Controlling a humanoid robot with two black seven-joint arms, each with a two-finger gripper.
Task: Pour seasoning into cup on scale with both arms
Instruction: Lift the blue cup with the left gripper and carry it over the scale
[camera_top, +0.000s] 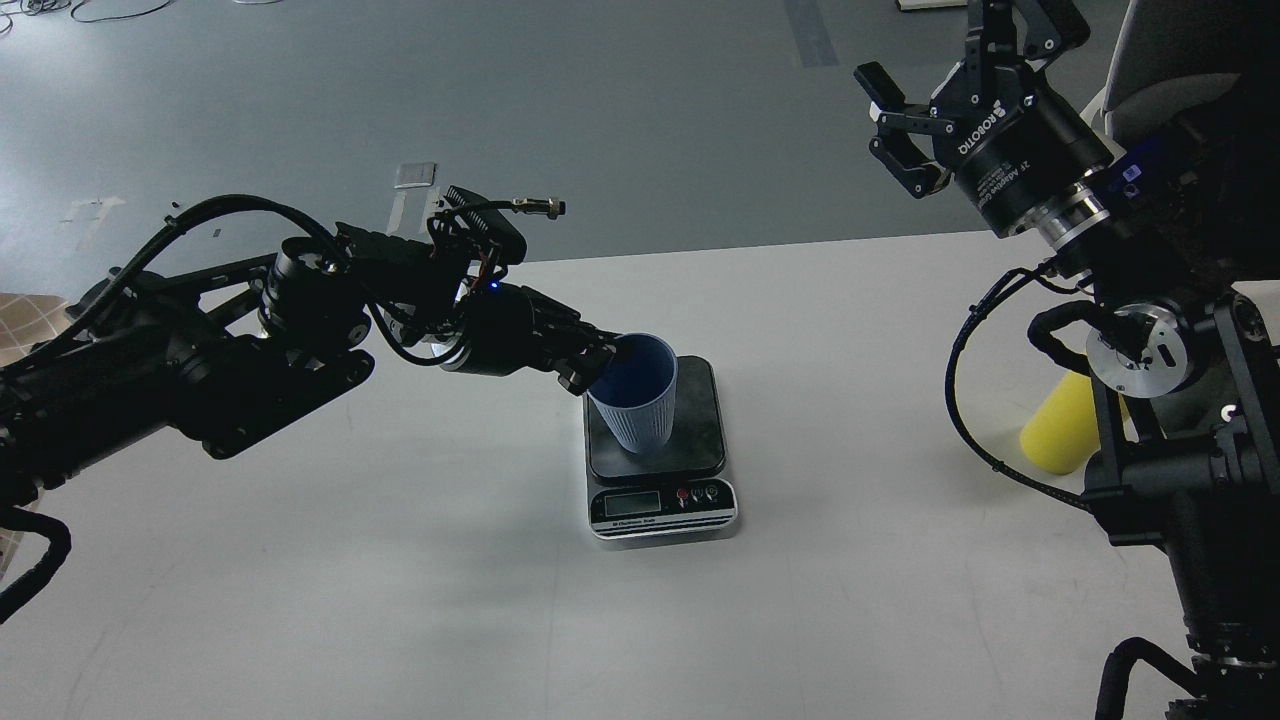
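cup (638, 400) upright on scale (660, 440), mouth up | left gripper (598, 365) clamps rim | right gripper (905, 125) apart

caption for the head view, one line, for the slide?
Left gripper grips the ribbed blue-grey cup on the dark grey scale; open right gripper raised, yellow squeeze bottle behind right arm.

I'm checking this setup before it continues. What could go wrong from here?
1. The left hand grips the rim of the cup, which sits tilted on the scale; a careless release could tip it.
2. The seasoning bottle is mostly hidden behind the right arm, so reaching it may be awkward.
3. The right hand hangs open, high, and far from the bottle; its elbow could knock the bottle when moving.
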